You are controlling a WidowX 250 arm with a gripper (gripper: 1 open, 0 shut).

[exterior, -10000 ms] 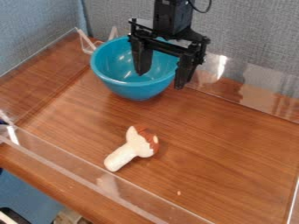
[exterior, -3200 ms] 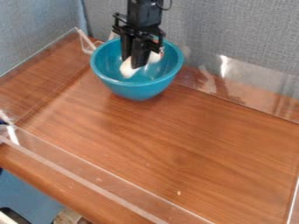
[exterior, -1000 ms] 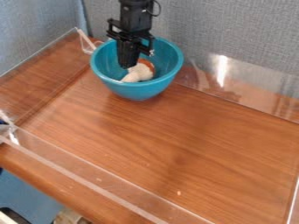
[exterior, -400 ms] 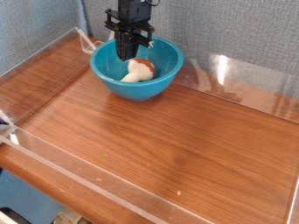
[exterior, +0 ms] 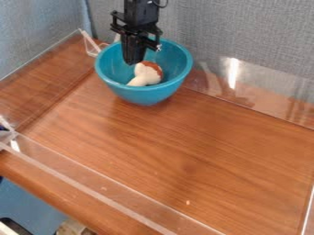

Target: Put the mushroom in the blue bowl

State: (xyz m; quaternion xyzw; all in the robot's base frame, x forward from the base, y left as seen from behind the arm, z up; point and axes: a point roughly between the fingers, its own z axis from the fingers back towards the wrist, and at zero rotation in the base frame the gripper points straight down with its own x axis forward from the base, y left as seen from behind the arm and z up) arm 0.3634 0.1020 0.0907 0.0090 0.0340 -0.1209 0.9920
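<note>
The mushroom (exterior: 146, 75) lies on its side inside the blue bowl (exterior: 172, 83), cream stem and tan cap showing. The bowl stands at the back left of the wooden table. My gripper (exterior: 134, 55) hangs straight down over the bowl's left half, just above and left of the mushroom. Its black fingers (exterior: 131, 50) are pressed together with nothing between them.
A clear plastic wall (exterior: 263, 81) rims the wooden table (exterior: 172, 156) at the back right and along the front. A grey fabric panel (exterior: 245, 27) stands behind the bowl.
The gripper has drawn slightly up and left, away from the mushroom, which stays lying in the bowl. Since the last earlier frame nothing has moved.
</note>
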